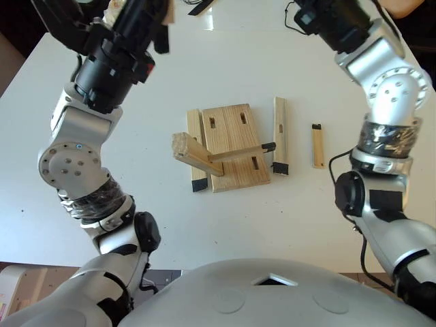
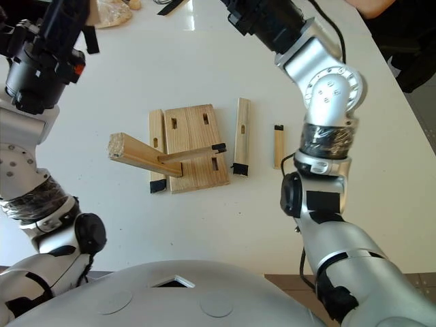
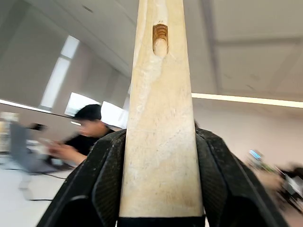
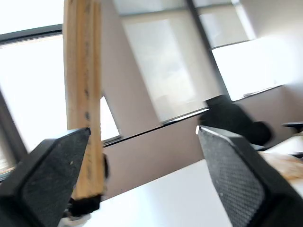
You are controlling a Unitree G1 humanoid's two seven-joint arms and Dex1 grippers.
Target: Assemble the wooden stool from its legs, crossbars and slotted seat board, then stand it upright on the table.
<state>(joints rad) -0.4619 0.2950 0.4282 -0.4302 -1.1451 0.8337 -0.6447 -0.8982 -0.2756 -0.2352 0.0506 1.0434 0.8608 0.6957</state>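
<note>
Left gripper (image 3: 159,142) clamps a pale slotted wooden leg (image 3: 158,85); right gripper (image 4: 142,137) gapes (fingers (image 4: 232,184) well apart). A slip could drop it onto the centre-frame flat wooden seat board (image 1: 231,139).

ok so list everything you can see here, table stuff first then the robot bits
table: 1, white, under all parts
slotted seat board: 1, pale wood, flat at table centre
left-side leg: 1, pale wood, black tip, along the board's left edge
right-side leg: 1, same, just right of the board
joined leg: 1, pale wood, standing in the board's left part
joined crossbar: 1, black-tipped, plugged into that leg
loose crossbar: 1, short, farthest right
black cord: 1, far table edge
held leg: 1, pale wood, slotted
left gripper: black, clamped on held leg
right gripper: black, open
</note>
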